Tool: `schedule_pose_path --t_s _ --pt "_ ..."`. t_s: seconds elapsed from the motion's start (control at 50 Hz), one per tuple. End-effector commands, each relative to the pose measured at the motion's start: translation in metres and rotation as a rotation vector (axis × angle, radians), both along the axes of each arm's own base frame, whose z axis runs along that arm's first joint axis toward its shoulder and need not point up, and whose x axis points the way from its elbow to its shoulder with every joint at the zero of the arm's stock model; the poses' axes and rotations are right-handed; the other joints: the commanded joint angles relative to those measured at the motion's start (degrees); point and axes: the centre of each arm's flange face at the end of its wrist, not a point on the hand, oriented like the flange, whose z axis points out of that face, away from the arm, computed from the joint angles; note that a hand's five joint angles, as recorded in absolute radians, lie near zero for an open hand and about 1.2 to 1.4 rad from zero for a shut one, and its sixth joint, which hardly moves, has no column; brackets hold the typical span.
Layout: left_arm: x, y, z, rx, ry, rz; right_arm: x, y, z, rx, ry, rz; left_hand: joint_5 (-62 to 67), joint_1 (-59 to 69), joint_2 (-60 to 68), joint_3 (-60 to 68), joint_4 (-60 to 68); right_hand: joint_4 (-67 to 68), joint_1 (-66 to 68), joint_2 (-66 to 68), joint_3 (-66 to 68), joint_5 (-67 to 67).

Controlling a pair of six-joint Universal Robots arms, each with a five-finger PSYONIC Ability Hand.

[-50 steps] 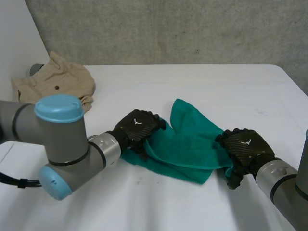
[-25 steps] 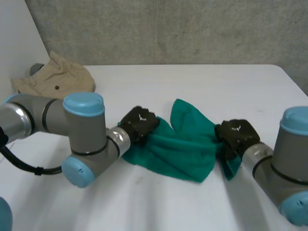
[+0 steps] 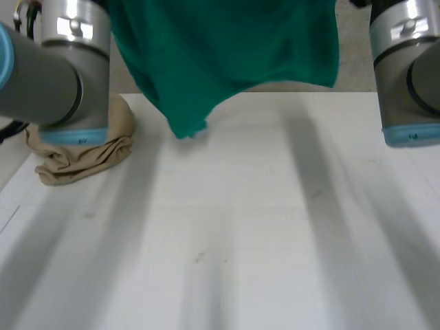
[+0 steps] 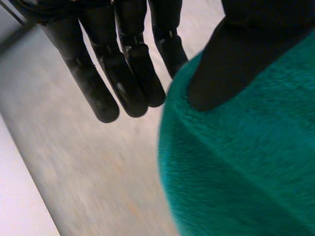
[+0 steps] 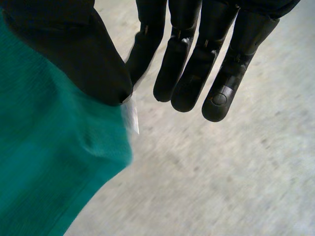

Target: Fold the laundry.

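L hand [image 4: 125, 73] grips green cloth [image 3: 227, 48]: thumb clamped down on the fabric at its upper edge, fingers straight & clear of it. R hand [image 5: 197, 64] does likewise at the other end, thumb on the cloth just beside a small white label [image 5: 131, 115]. Head view: cloth hangs spread betw. both arms over white worktop [image 3: 275, 240], lowest tip toward L side. Beige garment [image 3: 75, 155] lies bunched on worktop, partly behind L arm [image 3: 55, 75].
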Motion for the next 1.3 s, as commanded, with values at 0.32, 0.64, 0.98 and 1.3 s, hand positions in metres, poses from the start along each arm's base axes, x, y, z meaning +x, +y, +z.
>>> schedule_pose_path --t_s 0.32,0.64,0.98,1.3 --pt "0.019 0.076 -0.237 0.914 -0.47 -0.111 -0.007 0.062 -0.191 0.786 0.478 0.09 14.0 14.9 11.8 12.1 11.4 12.1 24.1 13.4 12.4 13.5" --pt "0.024 0.111 -0.154 0.767 -0.441 -0.142 -0.005 0.081 -0.164 0.965 0.021 0.203 14.0 14.9 11.8 12.1 11.4 -57.9 -45.9 -56.6 -57.6 -56.5" --pt "0.014 0.145 -0.11 0.644 -0.387 -0.18 0.062 0.106 -0.216 1.142 -0.208 0.371 14.0 14.9 11.8 12.1 11.4 -57.9 -45.9 -56.6 -57.6 -56.5" --pt "0.013 0.157 -0.112 0.655 -0.387 -0.199 0.094 0.075 -0.267 1.107 -0.201 0.295 14.0 14.9 11.8 12.1 11.4 -23.1 -11.1 -21.8 -22.8 -21.7"
